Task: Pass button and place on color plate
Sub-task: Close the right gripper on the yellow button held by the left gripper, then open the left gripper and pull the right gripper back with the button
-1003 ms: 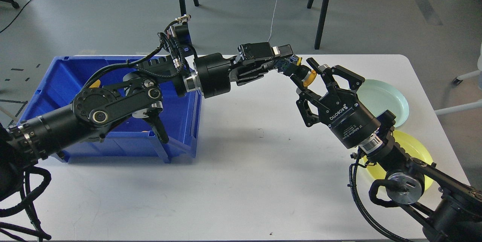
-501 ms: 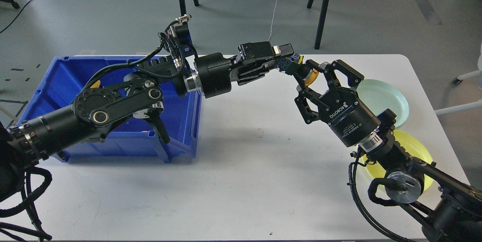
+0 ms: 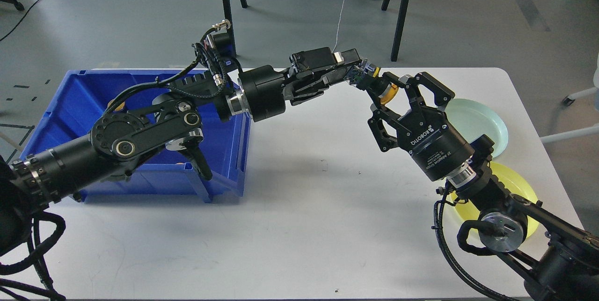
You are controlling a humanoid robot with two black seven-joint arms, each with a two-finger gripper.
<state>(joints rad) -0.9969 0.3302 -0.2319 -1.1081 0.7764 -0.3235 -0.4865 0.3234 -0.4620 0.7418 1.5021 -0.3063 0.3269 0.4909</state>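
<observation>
The button [image 3: 388, 93] is yellow with a small blue end and hangs in the air over the back middle of the white table [image 3: 299, 226]. My left gripper [image 3: 359, 70] reaches in from the left and is shut on its blue end. My right gripper [image 3: 397, 86] comes up from the lower right, and its fingers [image 3: 380, 99] are closed around the yellow part. A pale green plate [image 3: 482, 123] and a yellow plate [image 3: 517, 186] lie at the table's right edge, partly hidden behind my right arm.
A large blue bin [image 3: 56, 109] stands on the left of the table under my left arm, with a yellow item [image 3: 119, 103] just showing inside. Chair legs and a person's feet are on the floor behind the table.
My right gripper has closed its fingers around the button. My left gripper has kept its height, still at the button's blue end.
</observation>
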